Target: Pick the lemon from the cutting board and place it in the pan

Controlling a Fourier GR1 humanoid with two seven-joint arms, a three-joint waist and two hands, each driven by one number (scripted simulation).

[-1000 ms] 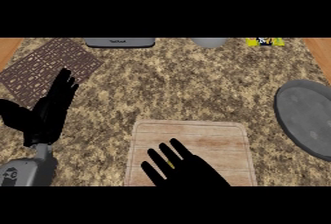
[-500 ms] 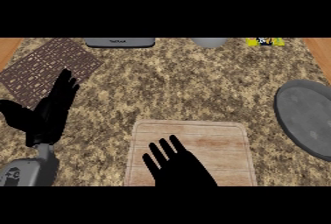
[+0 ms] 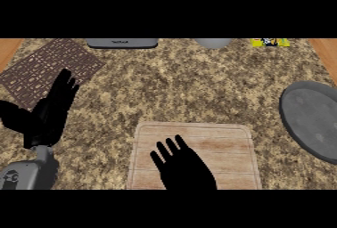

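- Under the right hand (image 3: 186, 171) lies the cutting board (image 3: 217, 142), a pale wooden slab; the hand is spread flat over its near left part, fingers straight and fanned, holding nothing.
- Nowhere on the bare wood beyond and to the right of that hand does a lemon show; whether it sits hidden beneath the palm cannot be told.
- Well off to the right of the right hand, and somewhat farther away, sits the pan (image 3: 314, 118), a round grey dish cut by the view's edge, with nothing visible inside it.
- Far to the left of the right hand, the left hand (image 3: 51, 113) stands near the view's left edge, fingers straight and pointing up, open and resting above its grey forearm (image 3: 30, 173).
- Just beyond the left hand's fingertips lies a dark brown patterned mat (image 3: 49, 69), set at an angle on the speckled counter (image 3: 191, 84).
- Along the far edge, well beyond both hands, stand a grey appliance (image 3: 122, 42), a grey rounded vessel (image 3: 213, 42) and a yellow packet (image 3: 270, 42), each only partly in view.
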